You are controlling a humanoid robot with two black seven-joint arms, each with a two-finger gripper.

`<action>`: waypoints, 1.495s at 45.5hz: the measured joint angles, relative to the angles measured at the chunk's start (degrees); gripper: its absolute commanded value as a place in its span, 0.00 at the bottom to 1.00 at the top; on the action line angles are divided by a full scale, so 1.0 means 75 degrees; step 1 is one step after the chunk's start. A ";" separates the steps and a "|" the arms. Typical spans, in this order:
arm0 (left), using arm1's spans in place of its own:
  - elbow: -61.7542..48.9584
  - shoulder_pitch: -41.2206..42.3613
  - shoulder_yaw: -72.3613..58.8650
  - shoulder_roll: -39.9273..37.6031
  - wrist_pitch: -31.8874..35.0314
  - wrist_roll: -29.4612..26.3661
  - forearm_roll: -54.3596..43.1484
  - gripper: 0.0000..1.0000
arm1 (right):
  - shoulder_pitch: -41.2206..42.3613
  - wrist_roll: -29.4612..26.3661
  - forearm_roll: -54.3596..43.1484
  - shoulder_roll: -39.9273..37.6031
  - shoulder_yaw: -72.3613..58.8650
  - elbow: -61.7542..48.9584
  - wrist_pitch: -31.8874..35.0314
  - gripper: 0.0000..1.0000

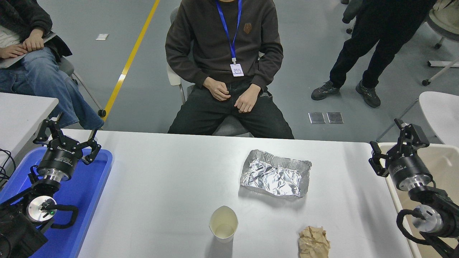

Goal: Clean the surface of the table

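3 bits of litter sit on the bench (161, 186), left of the wide-spread, empty right claw (398, 150); crumpled foil (276, 173) lies nearest, long axis crosswise.

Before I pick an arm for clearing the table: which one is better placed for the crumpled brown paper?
Probably the right. The right gripper hangs open at the table's right edge, nearer the crumpled brown paper. The left gripper sits open over the blue tray, far off.
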 measured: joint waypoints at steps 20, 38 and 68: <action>0.0000 0.0000 0.0000 0.0000 0.0000 0.0000 0.0000 1.00 | -0.0081 -0.0187 -0.0208 -0.0589 -0.0022 0.1011 -0.0285 0.99; 0.0001 0.0000 0.0000 0.0000 0.0000 0.0000 0.0000 1.00 | -0.0151 -0.0291 -0.1951 -0.1109 -0.0603 0.2484 -0.0287 0.99; 0.0001 0.0001 0.0000 0.0000 0.0000 0.0000 0.0000 1.00 | 0.1501 -0.2149 -0.5773 -0.1766 -0.2742 0.4163 0.0637 0.99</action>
